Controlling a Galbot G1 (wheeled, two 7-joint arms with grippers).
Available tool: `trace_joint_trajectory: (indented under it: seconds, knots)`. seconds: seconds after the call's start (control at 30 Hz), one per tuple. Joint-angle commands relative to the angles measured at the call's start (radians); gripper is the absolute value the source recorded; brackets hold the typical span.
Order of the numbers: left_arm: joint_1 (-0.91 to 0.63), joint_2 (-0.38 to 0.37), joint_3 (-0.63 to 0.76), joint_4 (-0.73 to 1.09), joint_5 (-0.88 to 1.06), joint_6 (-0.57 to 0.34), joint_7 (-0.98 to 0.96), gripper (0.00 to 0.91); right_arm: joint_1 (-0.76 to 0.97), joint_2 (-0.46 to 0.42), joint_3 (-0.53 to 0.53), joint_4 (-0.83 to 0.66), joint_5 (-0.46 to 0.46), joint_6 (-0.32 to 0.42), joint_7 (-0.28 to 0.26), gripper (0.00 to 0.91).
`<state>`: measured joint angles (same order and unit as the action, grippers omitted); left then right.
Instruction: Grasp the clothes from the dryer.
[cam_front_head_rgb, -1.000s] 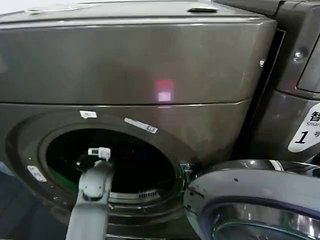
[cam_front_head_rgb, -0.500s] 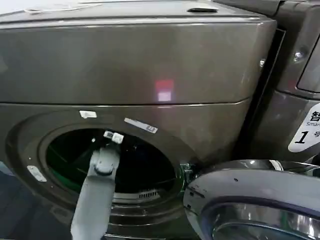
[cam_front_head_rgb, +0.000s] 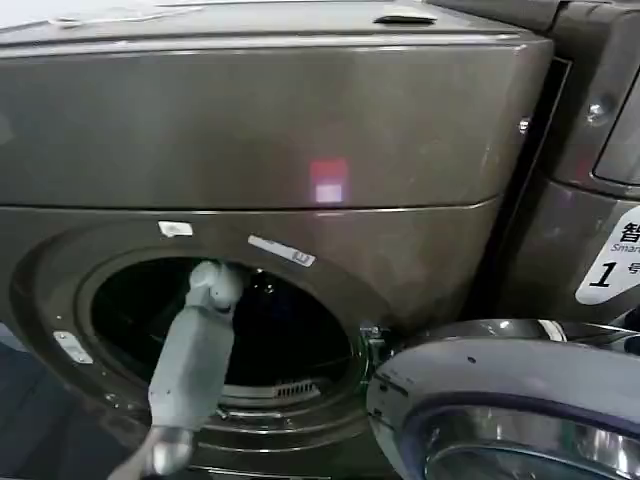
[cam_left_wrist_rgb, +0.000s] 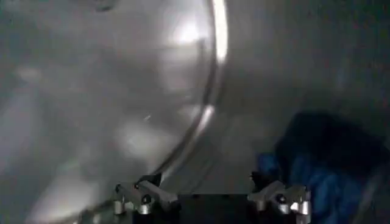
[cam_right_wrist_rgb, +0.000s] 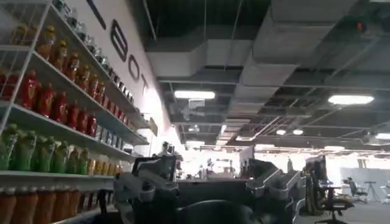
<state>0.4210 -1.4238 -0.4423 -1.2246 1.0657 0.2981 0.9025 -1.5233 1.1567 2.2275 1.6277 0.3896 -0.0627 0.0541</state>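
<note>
The dryer (cam_front_head_rgb: 270, 130) is the big brown-grey machine in front of me, its round mouth (cam_front_head_rgb: 220, 330) open and dark. My left arm (cam_front_head_rgb: 195, 350) reaches through the mouth, and its hand is inside the drum. In the left wrist view, the left gripper (cam_left_wrist_rgb: 204, 182) is open with nothing between its fingers (cam_left_wrist_rgb: 149, 192). The clothes (cam_left_wrist_rgb: 323, 164), a dark blue bundle, lie on the drum wall just beyond one fingertip, apart from it. The right gripper (cam_right_wrist_rgb: 207, 167) is open and empty, pointing out into the room.
The dryer's round door (cam_front_head_rgb: 500, 400) hangs open at the lower right, close to the mouth. A neighbouring machine with a white sticker marked 1 (cam_front_head_rgb: 610, 262) stands to the right. Shelves of bottles (cam_right_wrist_rgb: 55, 103) line the room in the right wrist view.
My left arm has pushed further through the mouth, rising towards its upper rim. The hand with its white tag, seen earlier at the opening, has gone into the drum.
</note>
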Motion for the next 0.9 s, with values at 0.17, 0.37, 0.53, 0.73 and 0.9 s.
trace_joint_trajectory:
  seconds: [0.17, 0.37, 0.53, 0.73, 0.9]
  knots:
    - [-0.177, 0.013, 0.047, 0.208, 0.314, -0.53, 0.446, 0.907, -0.009, 0.011, 0.003, 0.008, 0.0, 0.0, 0.0, 0.907]
    - [-0.193, 0.007, 0.05, 0.251, 0.312, -0.476, 0.445, 0.907, -0.015, 0.015, 0.005, 0.005, 0.0, 0.004, 0.001, 0.907]
    - [-0.199, 0.001, 0.049, 0.29, 0.324, -0.478, 0.445, 0.907, -0.01, 0.017, -0.001, 0.008, -0.001, 0.004, 0.001, 0.907]
    - [-0.216, 0.002, 0.023, 0.341, 0.299, -0.463, 0.445, 0.907, -0.01, 0.015, -0.001, 0.002, -0.001, 0.006, 0.002, 0.907]
    - [-0.222, 0.008, 0.008, 0.379, 0.26, -0.402, 0.425, 0.907, -0.004, 0.017, -0.008, 0.0, -0.002, 0.01, 0.003, 0.907]
